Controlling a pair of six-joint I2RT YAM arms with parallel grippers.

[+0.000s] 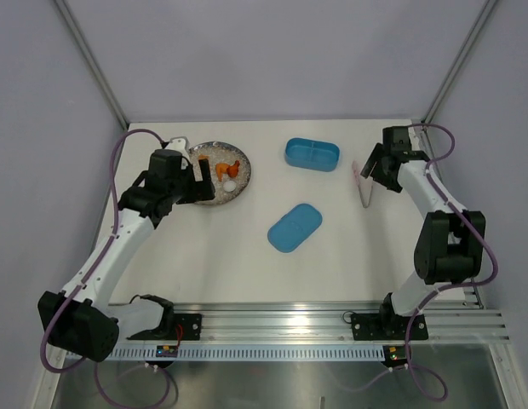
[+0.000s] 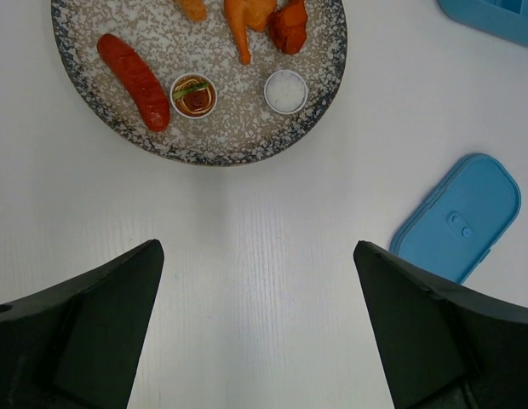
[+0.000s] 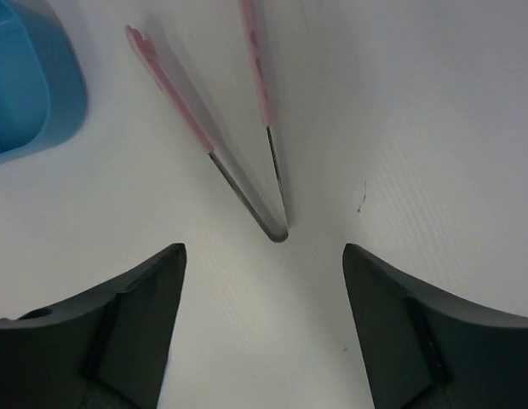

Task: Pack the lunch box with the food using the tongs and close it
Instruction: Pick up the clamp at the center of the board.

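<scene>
Lying flat on the table (image 1: 349,256), just right of the lunch box (image 1: 312,154), the tongs (image 3: 270,145) are seen unheld, their arms spread in a narrow V; the joined end points toward the right gripper (image 3: 262,251), whose jaws stand wide apart with nothing between them. The left gripper (image 2: 257,247) is likewise fully spread and empty, near the plate (image 2: 247,128) carrying the food (image 2: 134,81); the lid (image 1: 295,227) lies apart from the box. The tongs are judged light, thin and springy, and liable to slide on the smooth surface; being so low, they must be met almost at table level. A hold across both arms, somewhat forward of the joined end, is recommended, so that squeezing closes the pink tips; a hold at the bend itself would be expected to leave the tips uncontrolled.
</scene>
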